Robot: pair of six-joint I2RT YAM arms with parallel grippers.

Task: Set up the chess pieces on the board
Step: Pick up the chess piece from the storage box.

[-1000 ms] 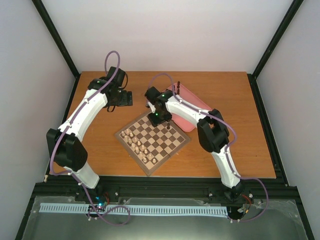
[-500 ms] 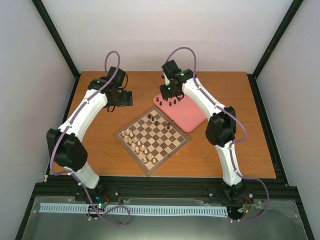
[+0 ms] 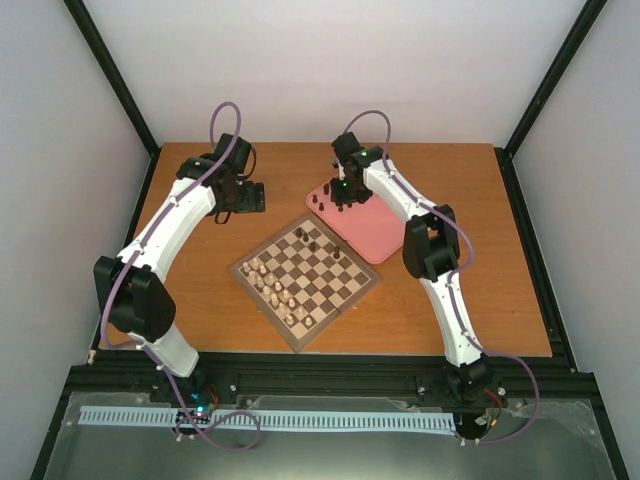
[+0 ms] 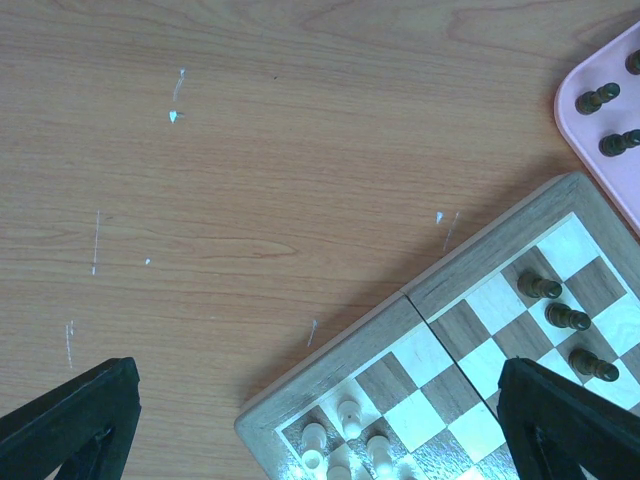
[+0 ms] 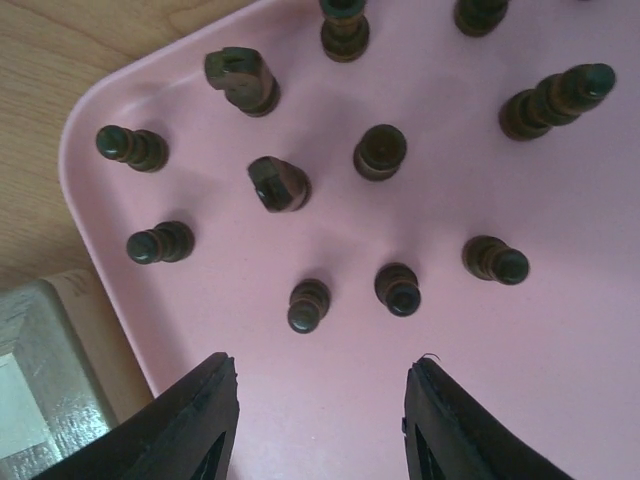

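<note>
Nearest me, the board (image 3: 325, 280) carries three dark chess pieces (image 4: 568, 318) by its far corner. Beyond it, my right gripper (image 5: 320, 420) hangs half open and empty over the tray (image 5: 560, 350) holding the others. My left gripper (image 4: 320, 430) gapes empty too.

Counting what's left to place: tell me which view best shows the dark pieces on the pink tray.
Right wrist: it looks down from close on the dark pieces, each standing separate on the pink tray. Top external shows them as tiny specks by the right arm. Left wrist catches only three at the frame's edge.
</note>
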